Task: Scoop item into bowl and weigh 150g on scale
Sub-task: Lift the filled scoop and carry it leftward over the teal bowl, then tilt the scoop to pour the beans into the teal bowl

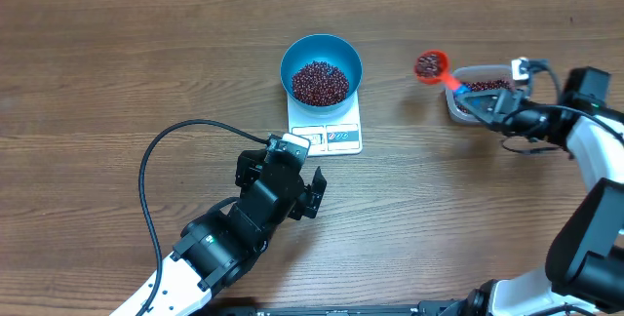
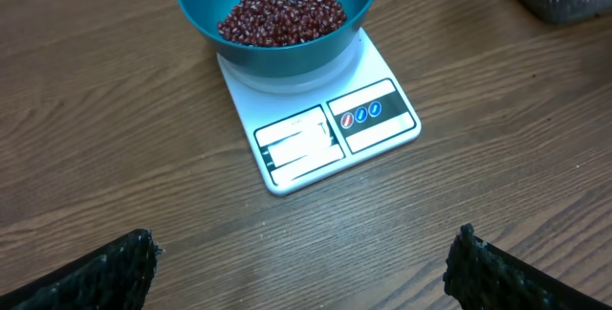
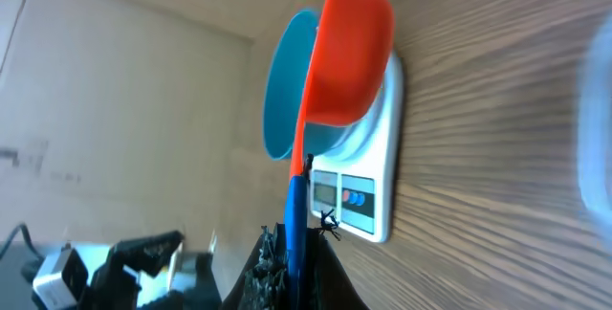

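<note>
Your left hand (image 1: 283, 170) hovers well above the counter (image 1: 97, 62) just in front of the scale (image 1: 327, 138), its fingers (image 2: 105, 272) spread wide apart and holding nothing. It plays no part right now.

The scale lies flat on the counter with the bowl (image 1: 286, 70) sitting on its far half. The display end sticks out toward your left hand, but the reading is too small to make out. A fair heap of beans (image 1: 321, 82) already covers the bottom of the bowl.

To the right of the bowl, the scoop (image 1: 431, 65) hangs in the air, level and loaded with beans, nearer the tub (image 1: 456, 109) than the bowl. Your right hand (image 1: 476, 99) is clamped tight on the scoop's handle, above the tub, where more beans remain.

You appear to be mid-carry, with a full scoop on its way from tub to bowl. Next, keep the scoop level while you bring it across the gap and over the bowl's rim, then roll the wrist slowly so the beans fall inside rather than onto the scale or counter. Since the display cannot be read here, pour in small amounts and check the figure before going back for more.
</note>
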Tool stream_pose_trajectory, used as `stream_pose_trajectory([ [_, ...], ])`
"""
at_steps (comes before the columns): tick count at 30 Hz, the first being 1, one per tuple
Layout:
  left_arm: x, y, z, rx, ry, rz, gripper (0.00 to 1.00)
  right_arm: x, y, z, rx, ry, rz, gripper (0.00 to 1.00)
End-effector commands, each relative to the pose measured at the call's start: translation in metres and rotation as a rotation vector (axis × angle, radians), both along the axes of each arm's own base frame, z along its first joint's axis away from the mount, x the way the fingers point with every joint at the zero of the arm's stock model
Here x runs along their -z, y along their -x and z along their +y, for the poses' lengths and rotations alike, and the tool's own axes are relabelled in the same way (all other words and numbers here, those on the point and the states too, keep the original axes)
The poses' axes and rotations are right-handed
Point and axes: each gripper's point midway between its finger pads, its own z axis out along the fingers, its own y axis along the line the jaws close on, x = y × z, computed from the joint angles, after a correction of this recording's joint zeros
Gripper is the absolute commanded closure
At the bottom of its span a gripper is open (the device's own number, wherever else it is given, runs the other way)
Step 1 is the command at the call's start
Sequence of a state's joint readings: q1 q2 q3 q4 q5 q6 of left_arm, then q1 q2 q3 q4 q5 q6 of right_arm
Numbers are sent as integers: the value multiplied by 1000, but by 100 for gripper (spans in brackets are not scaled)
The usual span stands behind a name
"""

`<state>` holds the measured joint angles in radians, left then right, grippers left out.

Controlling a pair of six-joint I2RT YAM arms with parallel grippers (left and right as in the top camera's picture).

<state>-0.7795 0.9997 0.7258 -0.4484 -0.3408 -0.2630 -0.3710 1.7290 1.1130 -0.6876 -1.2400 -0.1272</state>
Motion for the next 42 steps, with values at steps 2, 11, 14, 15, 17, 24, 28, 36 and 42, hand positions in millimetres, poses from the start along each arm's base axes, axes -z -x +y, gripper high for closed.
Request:
stream_pose_trajectory([
  [2, 1, 2, -1, -1, 10, 5, 0, -7, 2, 27, -84, -47, -30, 96],
  [11, 1, 2, -1, -1, 10, 5, 0, -10, 6, 64, -183, -52, -47, 96],
  [14, 1, 2, -1, -1, 10, 5, 0, -12, 5, 74, -205, -52, -56, 96],
  [15, 1, 2, -1, -1, 10, 5, 0, -12, 5, 77, -213, -50, -64, 96],
  [17, 1, 2, -1, -1, 10, 5, 1, -14, 3, 83, -227, -51, -72, 96],
  [24, 1, 2, -1, -1, 10, 5, 0, -21, -3, 105, -273, -44, -132, 96],
  [28, 1, 2, -1, -1, 10, 5, 0, -23, -7, 113, -283, -32, -157, 96],
  [36, 1, 2, -1, -1, 10, 5, 0, -17, -15, 131, -282, 54, -208, 96],
  [42, 1, 2, -1, -1, 10, 5, 0, 3, -29, 142, -227, 211, -219, 96],
])
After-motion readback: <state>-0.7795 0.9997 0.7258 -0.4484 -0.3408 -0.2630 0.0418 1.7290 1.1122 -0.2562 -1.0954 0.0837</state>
